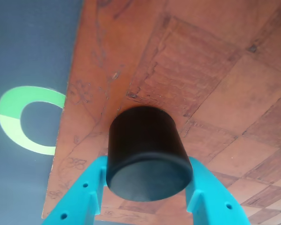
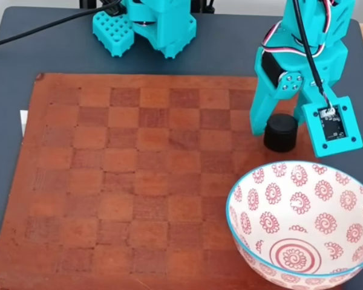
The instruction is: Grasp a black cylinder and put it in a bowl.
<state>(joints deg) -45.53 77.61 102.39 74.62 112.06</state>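
Note:
The black cylinder (image 1: 145,150) is short and matte, and it sits between the two teal fingers of my gripper (image 1: 149,164), whose inner faces press against its sides. In the fixed view the cylinder (image 2: 281,132) is at the right edge of the chessboard, inside my gripper (image 2: 280,130), which comes down from above. I cannot tell whether it rests on the board or hangs just over it. The bowl (image 2: 260,199), white with red spirals and a light blue rim, stands at the bottom right, just in front of the cylinder.
A brown wooden chessboard (image 2: 139,169) covers most of the dark table (image 2: 12,78). The arm's teal base (image 2: 160,24) stands at the back. A green ring mark (image 1: 14,117) lies on the table beside the board edge in the wrist view.

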